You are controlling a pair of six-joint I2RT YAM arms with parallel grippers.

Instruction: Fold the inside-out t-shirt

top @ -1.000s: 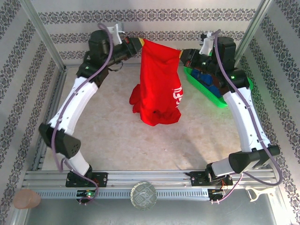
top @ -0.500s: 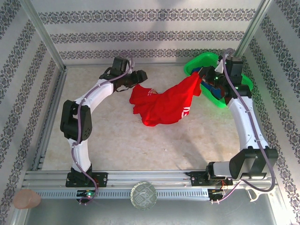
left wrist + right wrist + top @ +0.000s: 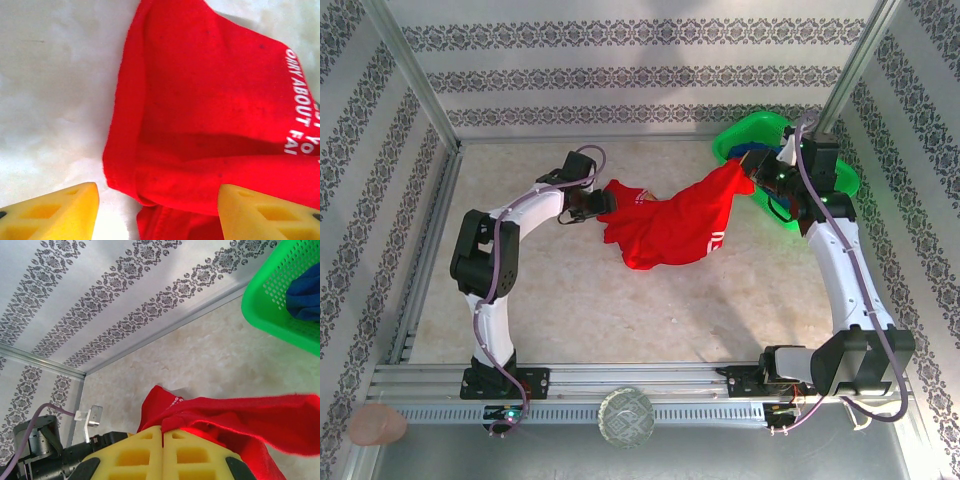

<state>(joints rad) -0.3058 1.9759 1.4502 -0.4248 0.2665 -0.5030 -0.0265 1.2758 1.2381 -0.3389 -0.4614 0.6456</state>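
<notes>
I judge the step in hand to be spreading the t-shirt flat before any fold. It lies bunched in the middle of the table, with its right end pulled up off the surface toward the green basket.

To do this well, I want a second hold on the left edge, at a single layer of hem rather than a thick roll. Then both arms can draw the cloth taut and lay it down smooth. Pinching several layers would likely leave it twisted. I also want the raised end kept out of the basket, where a dark blue garment lies.

The right gripper is clamped on a fold of the red cloth, its yellow fingers pressed together in the right wrist view. The left gripper stands fairly wide and holds nothing. In its wrist view the two yellow fingers are apart, with the shirt's rolled edge between and just ahead of them. I cannot tell whether the tips touch the cloth.
</notes>
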